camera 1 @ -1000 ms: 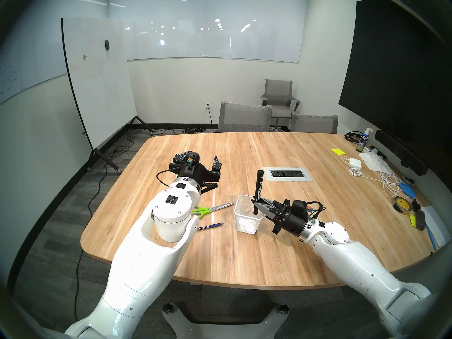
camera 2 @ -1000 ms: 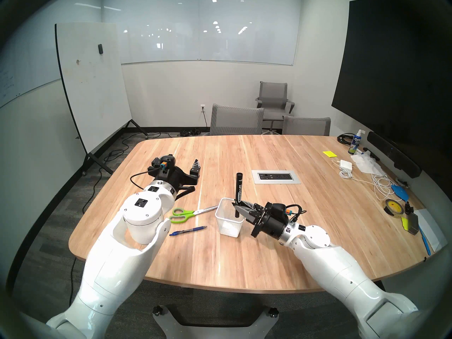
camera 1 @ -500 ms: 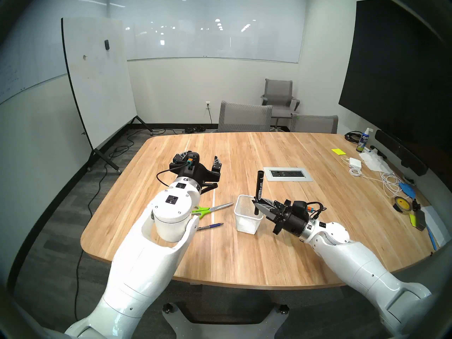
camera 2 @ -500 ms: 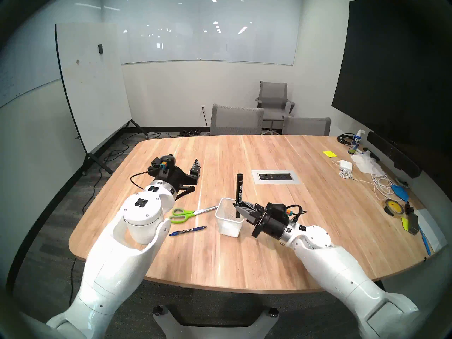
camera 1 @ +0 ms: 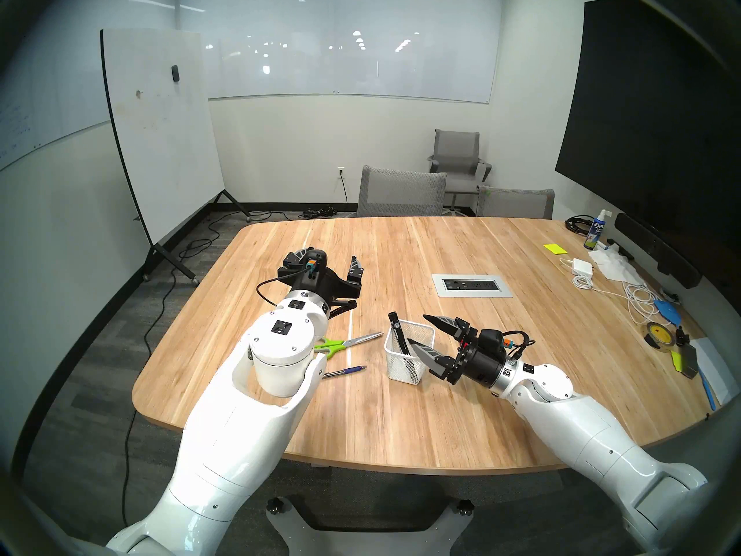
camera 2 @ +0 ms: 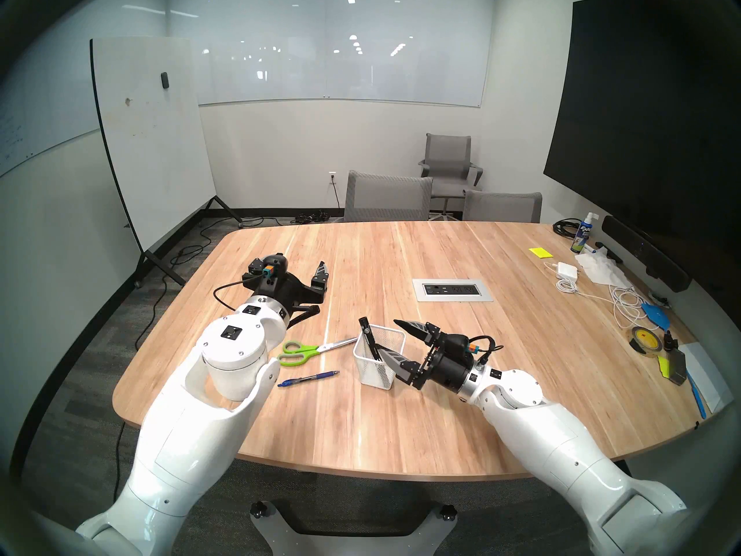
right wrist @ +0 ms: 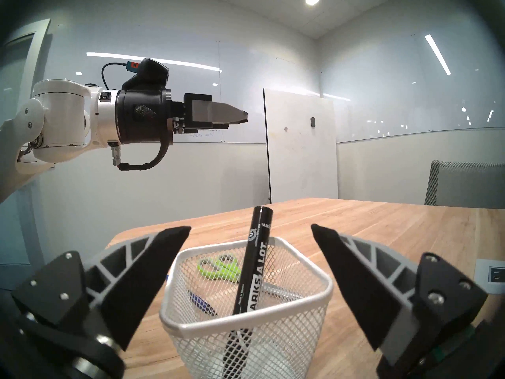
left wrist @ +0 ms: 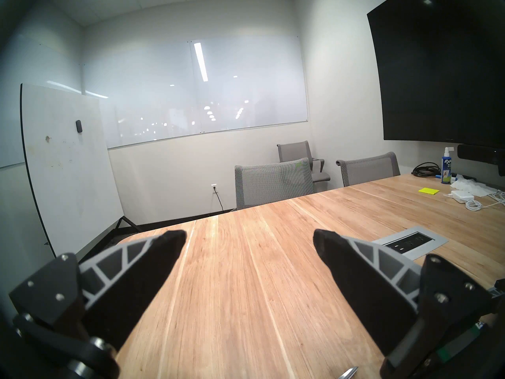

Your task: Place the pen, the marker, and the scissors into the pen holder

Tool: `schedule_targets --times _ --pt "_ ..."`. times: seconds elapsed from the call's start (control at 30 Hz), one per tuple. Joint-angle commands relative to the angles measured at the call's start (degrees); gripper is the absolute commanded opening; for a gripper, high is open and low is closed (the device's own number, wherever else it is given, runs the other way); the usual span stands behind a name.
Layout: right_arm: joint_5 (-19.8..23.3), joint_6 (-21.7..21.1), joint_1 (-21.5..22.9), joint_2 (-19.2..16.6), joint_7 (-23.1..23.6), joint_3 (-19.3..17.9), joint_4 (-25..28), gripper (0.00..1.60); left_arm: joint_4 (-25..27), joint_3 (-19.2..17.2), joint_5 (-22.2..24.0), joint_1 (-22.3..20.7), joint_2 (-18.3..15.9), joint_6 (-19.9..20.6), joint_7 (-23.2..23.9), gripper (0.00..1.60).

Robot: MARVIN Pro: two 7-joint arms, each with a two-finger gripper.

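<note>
The black marker (camera 1: 401,336) now stands in the pen holder (camera 1: 409,352), leaning on its far rim, because the right gripper (camera 1: 424,334) has let go and hangs spread wide just beside the holder. The scissors (camera 1: 345,343) and pen (camera 1: 347,370) lie on the tabletop (camera 1: 401,414) left of the holder, apparently untouched. The left gripper (camera 1: 328,264), spread and empty, waits beyond them.

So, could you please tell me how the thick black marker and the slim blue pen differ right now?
The thick black marker leans inside the white wire-mesh pen holder; the slim blue pen lies flat on the wooden table, left of it. The marker is thicker. Neither is held.
</note>
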State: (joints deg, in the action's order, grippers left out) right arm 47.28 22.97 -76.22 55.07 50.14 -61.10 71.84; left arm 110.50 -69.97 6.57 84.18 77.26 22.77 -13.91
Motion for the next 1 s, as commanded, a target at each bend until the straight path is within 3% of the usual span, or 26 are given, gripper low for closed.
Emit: schedule_targets --times 0.0,0.57,0.97 --pt "0.28 0.5 0.77 -0.28 0.18 -0.77 1.58 1.6 1.1 -0.14 -0.04 -0.59 0.16 -0.42 -0.05 1.6" --pt "0.99 0.95 -1.0 -3.84 -1.04 -3.79 6.06 1.6 1.09 -0.14 -0.05 -0.59 0.17 -0.42 -0.04 1.6" --pt "-0.91 2.96 -3.76 -6.5 -6.14 -7.39 11.13 1.6 1.09 -0.15 -0.05 -0.59 0.18 -0.41 -0.04 1.6"
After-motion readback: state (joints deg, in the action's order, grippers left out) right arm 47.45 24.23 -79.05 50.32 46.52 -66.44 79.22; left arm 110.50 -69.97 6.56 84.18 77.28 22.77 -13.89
